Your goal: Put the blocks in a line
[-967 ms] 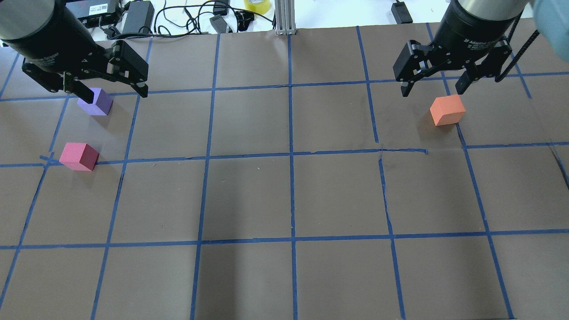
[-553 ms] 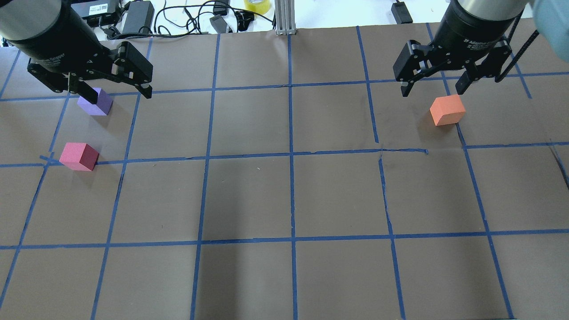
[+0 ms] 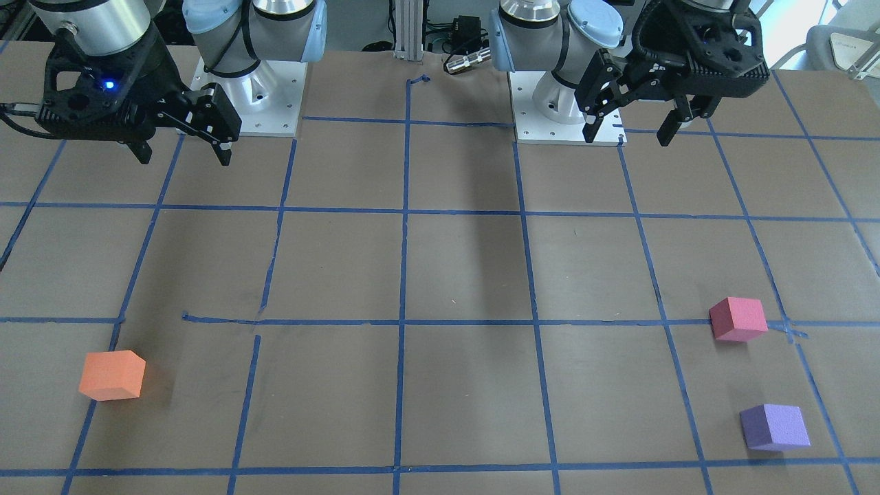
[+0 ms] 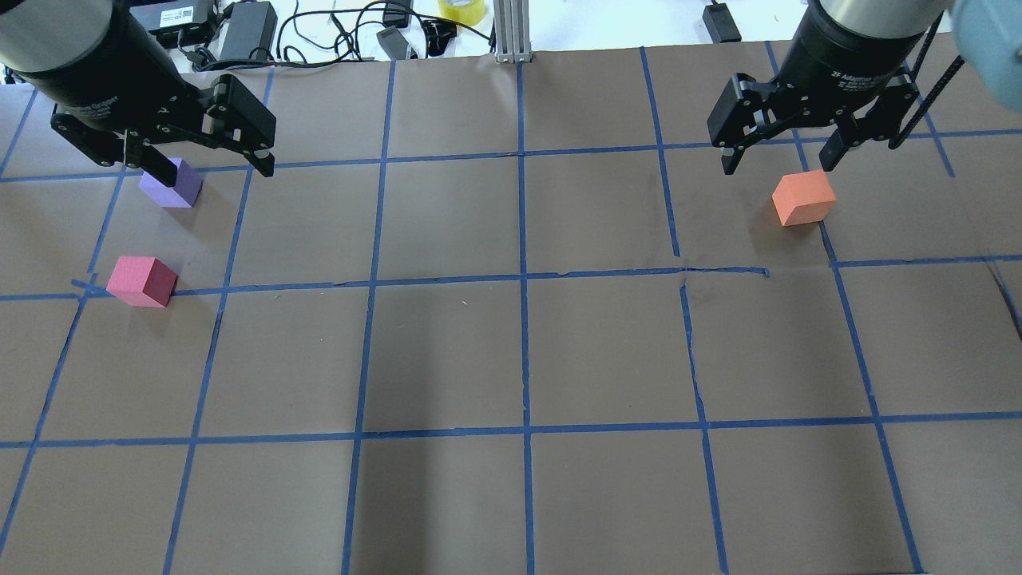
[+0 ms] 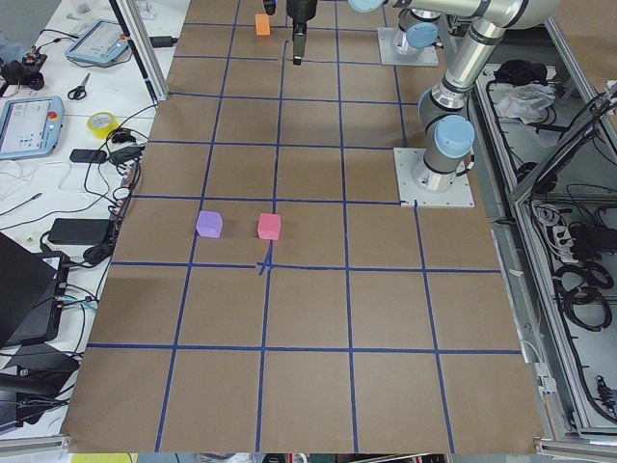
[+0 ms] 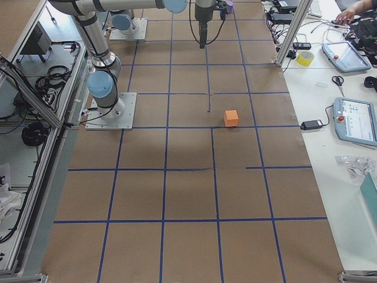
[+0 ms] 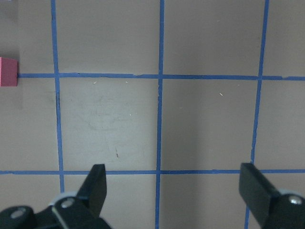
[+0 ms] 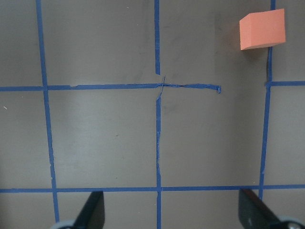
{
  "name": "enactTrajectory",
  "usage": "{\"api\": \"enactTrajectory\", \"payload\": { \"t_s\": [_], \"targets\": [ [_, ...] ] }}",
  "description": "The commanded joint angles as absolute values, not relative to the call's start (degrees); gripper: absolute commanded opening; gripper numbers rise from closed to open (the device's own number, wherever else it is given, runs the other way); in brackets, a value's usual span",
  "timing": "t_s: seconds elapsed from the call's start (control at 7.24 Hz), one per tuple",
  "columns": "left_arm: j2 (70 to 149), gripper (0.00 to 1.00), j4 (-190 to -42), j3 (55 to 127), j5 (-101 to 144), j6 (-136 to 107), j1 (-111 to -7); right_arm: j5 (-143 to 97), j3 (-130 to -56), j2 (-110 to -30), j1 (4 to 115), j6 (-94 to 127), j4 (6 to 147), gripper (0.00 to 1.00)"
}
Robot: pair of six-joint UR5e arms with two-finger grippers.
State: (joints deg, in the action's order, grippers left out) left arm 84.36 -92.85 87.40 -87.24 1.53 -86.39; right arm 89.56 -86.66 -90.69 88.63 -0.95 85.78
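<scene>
Three cubes lie on the brown taped table. The purple block (image 4: 174,185) (image 3: 775,427) is at the far left, with the pinkish-red block (image 4: 142,281) (image 3: 738,319) just nearer the robot. The orange block (image 4: 803,197) (image 3: 112,375) (image 8: 262,29) lies alone at the far right. My left gripper (image 4: 215,169) (image 3: 627,134) (image 7: 174,191) is open and empty, held high. In the overhead view one finger overlaps the purple block. The pinkish-red block (image 7: 8,71) shows at its wrist view's left edge. My right gripper (image 4: 779,164) (image 3: 184,157) (image 8: 172,210) is open and empty, held high.
Blue tape lines mark a grid on the table (image 4: 519,351). Cables, power adapters and a yellow tape roll (image 4: 461,8) lie beyond the far edge beside an aluminium post (image 4: 511,32). The two arm bases (image 3: 251,103) (image 3: 567,103) stand at the robot's side.
My left gripper has shifted slightly to the right in the overhead view. The right gripper has barely moved, and the blocks have not moved.
</scene>
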Motion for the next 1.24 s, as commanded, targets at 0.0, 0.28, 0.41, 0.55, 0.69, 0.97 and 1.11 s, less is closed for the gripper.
{"api": "enactTrajectory", "payload": {
  "t_s": [0.0, 0.28, 0.41, 0.55, 0.69, 0.97, 1.11],
  "targets": [
    [84.29, 1.0, -92.9, 87.36, -87.28, 1.41, -86.4, 89.47, -86.75, -90.53, 88.42, -1.4, 85.87, 1.0],
    [84.46, 1.0, -92.9, 87.36, -87.19, 1.32, -86.4, 90.17, -86.75, -88.34, 86.15, -1.93, 85.87, 1.0],
    [84.46, 1.0, -92.81, 87.36, -87.27, 1.49, -86.4, 90.18, -86.84, -87.72, 84.04, -7.5, 85.87, 1.0],
    [84.29, 1.0, -92.9, 87.36, -87.28, 1.67, -86.4, 90.26, -86.84, -86.24, 81.94, -15.91, 87.0, 1.0],
    [84.29, 1.0, -92.9, 87.36, -87.19, 1.58, -86.4, 90.35, -86.84, -85.0, 79.48, -19.91, 90.23, 1.0],
    [84.29, 1.0, -92.9, 87.36, -87.28, 1.67, -86.4, 90.52, -86.92, -79.75, 78.22, -21.18, 98.11, 1.0],
    [84.2, 1.0, -92.9, 87.36, -87.28, 1.67, -86.4, 92.96, -87.97, -77.02, 78.22, -21.18, 104.96, 1.0]
  ]
}}
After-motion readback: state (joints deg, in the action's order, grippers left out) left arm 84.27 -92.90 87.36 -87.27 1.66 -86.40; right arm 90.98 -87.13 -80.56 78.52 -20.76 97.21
